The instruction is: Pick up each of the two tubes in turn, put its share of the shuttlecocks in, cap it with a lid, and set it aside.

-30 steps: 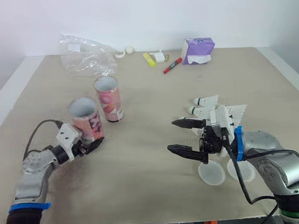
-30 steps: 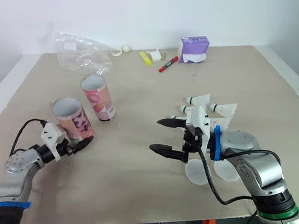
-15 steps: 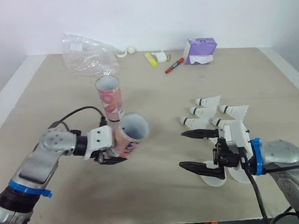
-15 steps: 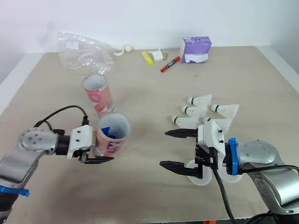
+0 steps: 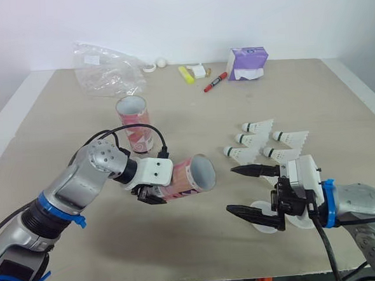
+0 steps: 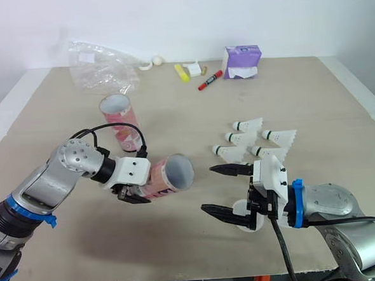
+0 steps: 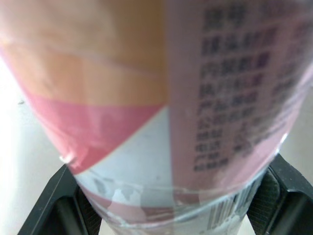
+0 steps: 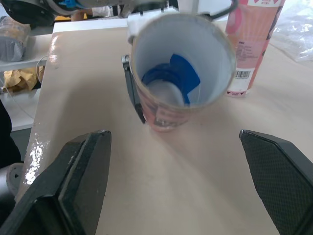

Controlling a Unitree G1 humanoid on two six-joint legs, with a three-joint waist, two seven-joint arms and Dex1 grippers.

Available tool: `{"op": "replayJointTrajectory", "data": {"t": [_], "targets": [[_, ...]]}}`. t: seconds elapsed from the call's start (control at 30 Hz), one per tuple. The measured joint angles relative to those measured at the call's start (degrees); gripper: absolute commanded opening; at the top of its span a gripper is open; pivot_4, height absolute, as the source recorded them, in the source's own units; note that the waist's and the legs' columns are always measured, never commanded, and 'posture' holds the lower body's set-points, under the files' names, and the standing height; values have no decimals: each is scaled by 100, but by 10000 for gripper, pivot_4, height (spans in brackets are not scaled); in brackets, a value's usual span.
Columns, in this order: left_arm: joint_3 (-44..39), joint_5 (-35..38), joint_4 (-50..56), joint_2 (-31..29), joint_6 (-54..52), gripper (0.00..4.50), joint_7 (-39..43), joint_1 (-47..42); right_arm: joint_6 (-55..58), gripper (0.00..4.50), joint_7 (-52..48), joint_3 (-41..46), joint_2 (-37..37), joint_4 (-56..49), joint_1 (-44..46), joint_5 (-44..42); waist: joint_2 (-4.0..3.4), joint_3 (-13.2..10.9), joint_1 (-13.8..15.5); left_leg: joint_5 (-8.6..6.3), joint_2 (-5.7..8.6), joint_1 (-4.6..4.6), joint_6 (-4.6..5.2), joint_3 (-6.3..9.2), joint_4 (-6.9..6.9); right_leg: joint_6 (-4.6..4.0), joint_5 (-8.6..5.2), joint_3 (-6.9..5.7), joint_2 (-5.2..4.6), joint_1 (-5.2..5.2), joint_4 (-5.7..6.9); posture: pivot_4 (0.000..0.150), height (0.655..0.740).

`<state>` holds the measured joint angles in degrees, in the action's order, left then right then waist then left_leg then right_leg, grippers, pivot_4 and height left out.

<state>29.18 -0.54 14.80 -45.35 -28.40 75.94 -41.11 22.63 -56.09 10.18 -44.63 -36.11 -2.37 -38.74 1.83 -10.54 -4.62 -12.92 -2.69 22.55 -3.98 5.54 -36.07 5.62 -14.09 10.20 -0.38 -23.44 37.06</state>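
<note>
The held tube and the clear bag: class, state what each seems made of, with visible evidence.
The held tube: likely cardboard under a glossy printed wrap; its open mouth shows a thick, pale, matte wall. The clear bag: thin plastic film, see-through, crumpled, with shiny creases.

The right pincer (image 5: 230, 189) partly covers the lids (image 5: 258, 205), and small print on the held tube (image 7: 161, 107) is blurred.
</note>
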Motion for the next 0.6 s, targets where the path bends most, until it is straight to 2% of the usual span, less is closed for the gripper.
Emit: {"op": "replayJointTrajectory", "data": {"t": [0.3,0.43,0.6], "targets": [[70,-182,33,214,-202,33084,-18,-59,232,45000,387,161,82,-207,-189,-318,0,0,56,0,1,3,0,1,-23,-14,-6,0,-1,10,0,1500,7400],[89,-209,-20,260,-192,33084,-9,-104,522,45000,748,1047,72,-280,-695,-741,-1,1,77,0,2,5,0,4,-26,-13,-5,0,-2,11,1,1500,7400],[89,-224,-76,283,-170,33084,-4,-112,713,45000,1302,2106,257,-297,-1549,-798,-2,1,99,0,2,-1,3,3,-27,-16,-2,0,-1,14,2,1500,7400]]}}
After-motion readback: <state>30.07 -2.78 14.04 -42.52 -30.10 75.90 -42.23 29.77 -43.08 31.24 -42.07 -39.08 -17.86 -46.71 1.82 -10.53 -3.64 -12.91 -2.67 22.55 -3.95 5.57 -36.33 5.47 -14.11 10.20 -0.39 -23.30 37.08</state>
